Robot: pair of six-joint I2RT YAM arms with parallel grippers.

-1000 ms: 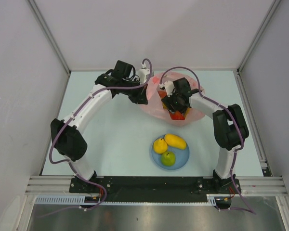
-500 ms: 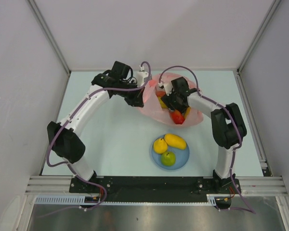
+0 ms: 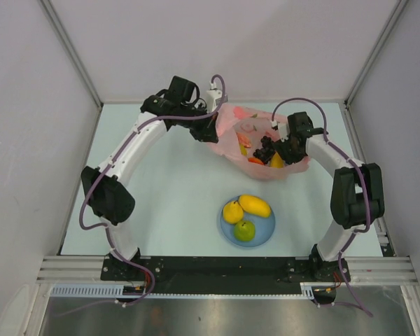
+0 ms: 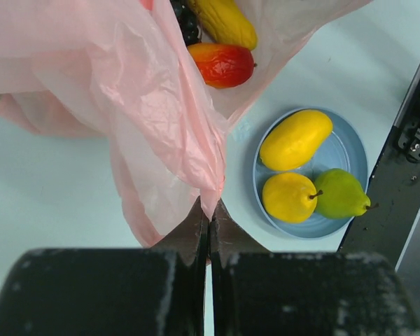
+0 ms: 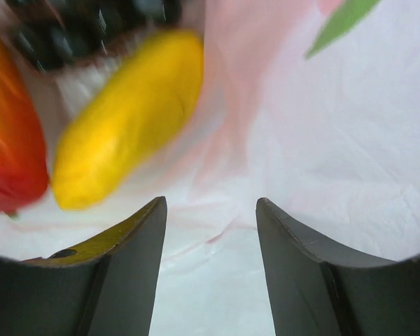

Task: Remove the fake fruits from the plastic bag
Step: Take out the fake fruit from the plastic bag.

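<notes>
The bag (image 3: 246, 124) lies by the counter's (image 3: 168, 189) far edge, its left rim pinched tight in the left pincer (image 4: 210, 213). The right pincer (image 5: 210, 210) gapes wide over its plastic, a yellow fruit (image 5: 126, 119) just ahead

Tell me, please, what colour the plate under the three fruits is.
The plate is light blue, plain with no pattern; the left wrist view shows it best.

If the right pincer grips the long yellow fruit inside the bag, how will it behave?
The yellow fruit looks smooth and rounded, so it may slip from the open right pincer. Lying on the loose pink bag, it would probably roll or slide when nudged.
</notes>
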